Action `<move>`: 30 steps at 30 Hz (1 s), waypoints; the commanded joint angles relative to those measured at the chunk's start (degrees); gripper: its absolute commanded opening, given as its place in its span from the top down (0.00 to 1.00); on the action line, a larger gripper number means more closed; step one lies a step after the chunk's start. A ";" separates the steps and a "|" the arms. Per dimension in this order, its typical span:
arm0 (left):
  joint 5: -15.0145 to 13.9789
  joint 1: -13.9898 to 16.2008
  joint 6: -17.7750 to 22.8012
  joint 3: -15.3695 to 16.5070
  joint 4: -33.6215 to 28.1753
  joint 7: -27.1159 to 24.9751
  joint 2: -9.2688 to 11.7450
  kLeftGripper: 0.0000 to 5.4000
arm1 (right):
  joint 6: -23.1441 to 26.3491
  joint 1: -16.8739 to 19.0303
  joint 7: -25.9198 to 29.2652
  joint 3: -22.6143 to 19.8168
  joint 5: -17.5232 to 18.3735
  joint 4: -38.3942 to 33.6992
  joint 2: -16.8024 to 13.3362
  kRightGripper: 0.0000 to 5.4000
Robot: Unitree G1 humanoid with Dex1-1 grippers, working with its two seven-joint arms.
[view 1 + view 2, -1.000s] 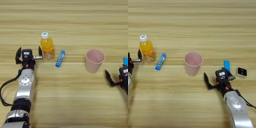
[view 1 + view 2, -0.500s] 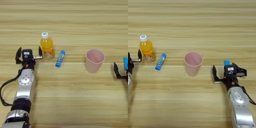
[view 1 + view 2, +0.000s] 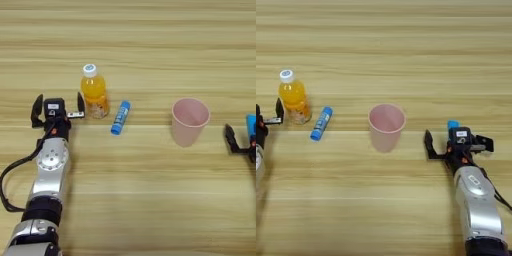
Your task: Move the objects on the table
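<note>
Two arms reach up from the near edge onto the broad light-tan wooden tabletop (image 3: 150, 60) with its horizontal grain stripes. The left arm, a silver forearm with a black cable looping off its left side, runs almost straight away from the robot with a slight lean to the right, and ends in the left gripper (image 3: 57, 106), whose two black fingers stand spread wide apart with nothing between them. Its right finger stands just beside the small orange-drink bottle with a white cap (image 3: 94, 92), which is upright on the table; whether the finger touches the bottle cannot be told. Just right of the bottle lies the slim blue-and-white tube (image 3: 120, 117), flat on the wood and tilted so its far end points a little to the right. Further right, near the middle of the table, the pink tapered plastic cup (image 3: 386, 126) stands upright with its mouth up. The right arm, also silver, rises from the lower right corner and leans slightly to the left toward the right gripper (image 3: 458, 143), whose black fingers are likewise spread wide, one toward the cup and one toward the right edge, holding nothing. A small blue piece (image 3: 453, 124) shows just beyond the gripper's black body, between the fingers; what it is cannot be told. The cup is near this gripper's left finger but apart from it.
</note>
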 commanded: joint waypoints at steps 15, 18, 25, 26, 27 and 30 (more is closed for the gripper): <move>0.12 -0.63 0.04 0.11 0.41 -0.22 0.48 0.00 | 2.63 -2.50 0.30 -1.60 3.06 5.22 0.46 0.01; 0.13 -0.63 0.03 0.10 0.40 -0.21 0.45 0.00 | 3.94 -2.73 0.61 -1.84 4.09 5.79 0.61 0.01; 0.17 -0.71 0.05 0.07 0.49 -0.16 0.42 0.00 | 6.32 -2.99 1.47 -1.76 5.58 6.97 0.70 0.16; 0.17 -0.74 0.05 0.07 0.51 -0.15 0.41 0.00 | 6.33 -3.01 1.53 -1.74 5.52 7.09 0.70 0.17; 0.17 -0.76 0.04 0.07 0.53 -0.14 0.40 0.00 | 6.34 -3.04 1.56 -1.74 5.47 7.18 0.70 0.19; 0.20 -0.80 0.03 0.06 0.61 -0.09 0.37 0.00 | 6.49 -3.10 1.68 -1.76 5.53 7.31 0.68 0.25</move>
